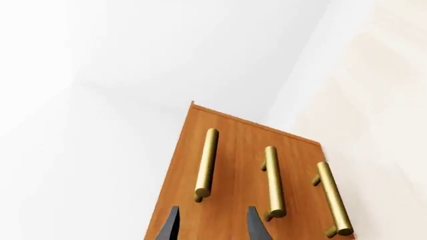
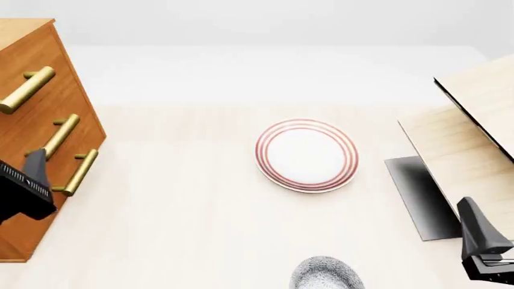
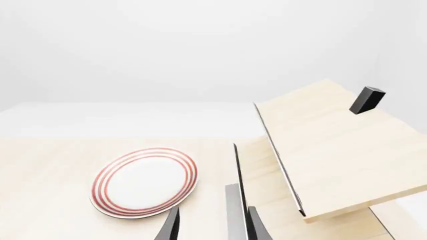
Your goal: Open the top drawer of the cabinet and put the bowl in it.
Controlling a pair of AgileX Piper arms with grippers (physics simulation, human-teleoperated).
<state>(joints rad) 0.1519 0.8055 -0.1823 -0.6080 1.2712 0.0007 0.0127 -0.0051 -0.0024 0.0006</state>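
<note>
Cabinet [image 2: 36,114] is seen at the table's [image 2: 185,211] left edge, all drawers flush shut; top drawer [image 2: 24,66] incl. its handle [image 2: 26,90] is partly cropped by the frame. Wide bare tabletop is lying betw. cabinet and plate [image 2: 307,155]. Bowl [image 2: 326,274] is cut off at the near edge, centre, well apart from both grippers. Left gripper [image 1: 212,225]: fingers spread, nothing held, facing the drawer fronts, tips just short of them. Right gripper [image 3: 212,225]: fingers spread, empty, beside the pale wood structure [image 2: 470,138].
</note>
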